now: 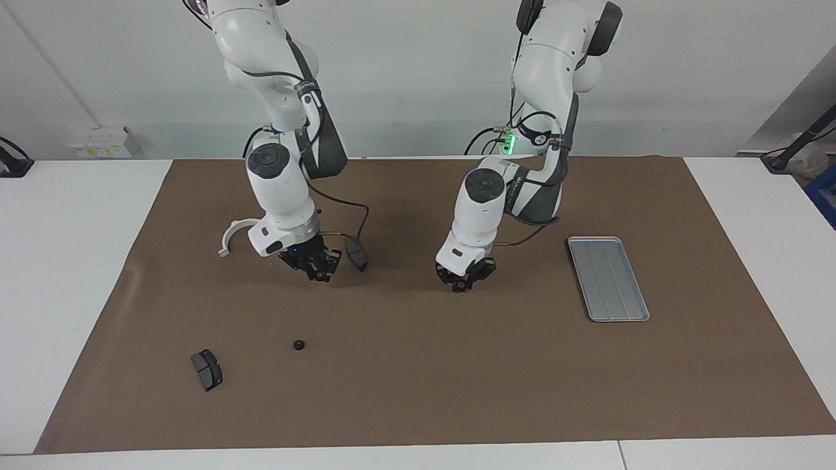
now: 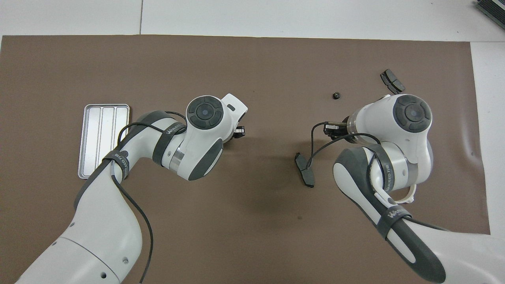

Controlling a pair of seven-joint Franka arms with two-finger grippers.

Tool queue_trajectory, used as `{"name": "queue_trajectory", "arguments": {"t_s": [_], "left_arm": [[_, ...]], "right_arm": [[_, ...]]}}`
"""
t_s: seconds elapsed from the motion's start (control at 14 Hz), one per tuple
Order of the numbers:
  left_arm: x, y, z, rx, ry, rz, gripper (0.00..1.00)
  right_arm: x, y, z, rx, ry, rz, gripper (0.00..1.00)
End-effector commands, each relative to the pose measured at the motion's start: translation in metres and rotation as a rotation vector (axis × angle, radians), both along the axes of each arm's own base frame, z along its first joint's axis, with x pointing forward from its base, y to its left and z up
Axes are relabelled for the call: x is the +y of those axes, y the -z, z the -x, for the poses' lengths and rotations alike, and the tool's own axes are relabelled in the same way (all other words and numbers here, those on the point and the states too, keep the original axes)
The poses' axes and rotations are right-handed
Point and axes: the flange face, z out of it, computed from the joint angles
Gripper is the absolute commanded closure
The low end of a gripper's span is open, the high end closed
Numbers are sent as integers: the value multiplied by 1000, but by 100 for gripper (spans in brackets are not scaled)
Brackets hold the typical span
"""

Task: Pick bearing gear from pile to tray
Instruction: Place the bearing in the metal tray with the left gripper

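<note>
bare mat [image 1: 418, 365] around tray [image 1: 607, 277]

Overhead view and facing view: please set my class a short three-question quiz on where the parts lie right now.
1. How many dark pads lie on the mat?
2. True or false: the tray holds a part.
3. Which lies farthest from the robots? A the white bracket; B the black ring; C a pad.

Key: 1 two; 2 false; 3 C.
</note>
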Motion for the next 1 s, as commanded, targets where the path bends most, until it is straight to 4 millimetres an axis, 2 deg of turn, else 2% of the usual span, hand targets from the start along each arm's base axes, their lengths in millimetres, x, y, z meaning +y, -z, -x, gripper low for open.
{"name": "queue_trajectory", "arguments": {"t_s": [0.0,0.14,0.29,0.43,0.5,0.57,0.72,0.86,0.93], "left_arm": [[64,-40,-36,-1,-3,-24,86],[131,-51,-55,9,32,-37,86],[198,-50,-67,33,117,-53,86],[262,-37,-64,63,194,-62,86],[286,-29,-57,80,230,-64,86],[304,-26,-51,84,252,-65,86],[326,-13,-41,94,283,-64,86],[331,1,-27,96,290,-64,86],[331,10,-22,87,289,-64,83]], "right_arm": [[62,6,-12,27,86,-38,100],[100,8,-21,30,195,-49,100],[153,17,-23,42,206,-42,100],[188,29,-23,17,253,-7,100],[207,36,-20,15,274,2,100],[225,34,-21,11,302,-6,100],[236,25,-25,8,332,-19,100],[253,38,-16,7,330,-29,100],[255,41,-17,-3,330,-41,100]]}}
